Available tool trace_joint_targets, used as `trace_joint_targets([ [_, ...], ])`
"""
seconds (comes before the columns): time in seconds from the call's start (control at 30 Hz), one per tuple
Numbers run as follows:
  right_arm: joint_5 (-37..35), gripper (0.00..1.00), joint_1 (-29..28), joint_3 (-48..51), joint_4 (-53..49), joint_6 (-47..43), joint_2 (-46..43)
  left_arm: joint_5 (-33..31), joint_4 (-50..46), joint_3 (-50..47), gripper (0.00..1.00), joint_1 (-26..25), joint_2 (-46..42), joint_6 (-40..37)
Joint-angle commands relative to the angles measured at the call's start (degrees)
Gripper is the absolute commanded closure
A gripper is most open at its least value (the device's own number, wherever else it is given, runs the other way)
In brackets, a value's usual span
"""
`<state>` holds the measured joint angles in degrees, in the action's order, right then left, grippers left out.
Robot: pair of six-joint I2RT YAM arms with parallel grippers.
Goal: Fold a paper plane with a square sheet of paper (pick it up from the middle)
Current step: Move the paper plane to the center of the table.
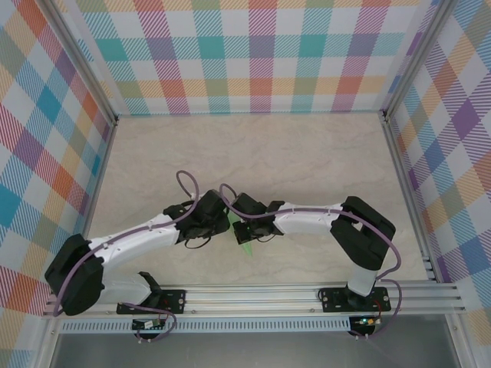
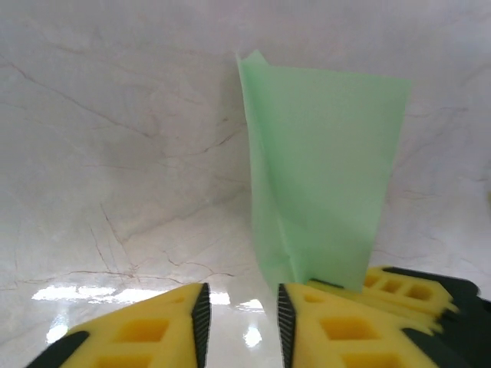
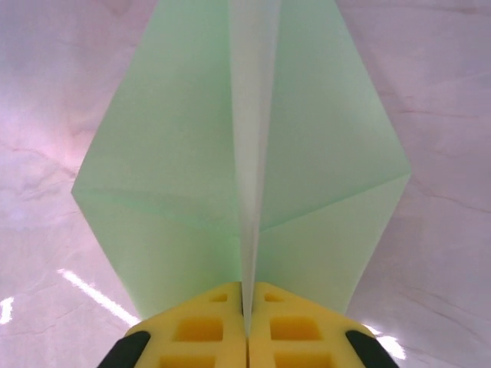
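on the bench point(image 1: 307, 153), near its front edge where your two arms meet, sits the pale-green paper plane point(image 3: 192, 153). your right gripper point(image 3: 247, 295) has its jaws pinched on the centre crease; your left gripper point(image 2: 244, 307) has its jaws parted, paper just beside one.

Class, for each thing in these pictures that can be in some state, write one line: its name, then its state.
paper plane: folded along a centre crease, flaps spread to both sides, pinched at the crease.
right pincer: shut on the paper plane's crease.
left pincer: open, with the paper plane off to one side of the gap, not in it.
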<state>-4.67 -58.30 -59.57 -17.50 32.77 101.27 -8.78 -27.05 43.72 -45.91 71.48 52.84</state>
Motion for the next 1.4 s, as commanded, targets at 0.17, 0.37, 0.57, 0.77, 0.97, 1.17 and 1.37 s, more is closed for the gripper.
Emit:
trace_joint_targets([
  [0.17, -12.6, 0.93, 5.6, -4.3, -12.5, 7.6, -2.4, -9.7, -7.6, -2.4, 0.51, 1.2, -11.0, 3.2],
  [0.37, -9.5, 0.91, 10.1, -10.2, -13.9, 6.7, 4.3, -10.8, -7.9, -6.2, 0.5, 1.8, -16.6, 4.6],
  [0.57, -9.0, 0.89, 11.1, -14.0, -15.7, 6.6, 10.0, -11.0, -8.0, -7.4, 0.5, 2.4, -18.4, 4.8],
  [0.77, -7.6, 0.81, 11.1, -13.7, -15.2, 6.2, 12.3, -10.8, -7.9, -7.8, 0.5, 2.7, -18.4, 4.5],
  [0.97, -8.0, 0.79, 11.1, -15.9, -18.9, 6.3, 15.7, -10.6, -7.3, -8.0, 0.5, 2.8, -18.3, 4.4],
  [1.17, -9.2, 0.79, 10.8, -19.6, -23.8, 6.9, 18.5, -11.0, -7.5, -7.7, 0.49, 2.9, -17.8, 3.7],
  [1.37, -11.4, 0.7, 11.2, -24.4, -28.8, 2.7, 13.1, -15.2, -11.3, -5.6, 0.49, 3.1, -18.4, 0.2],
])
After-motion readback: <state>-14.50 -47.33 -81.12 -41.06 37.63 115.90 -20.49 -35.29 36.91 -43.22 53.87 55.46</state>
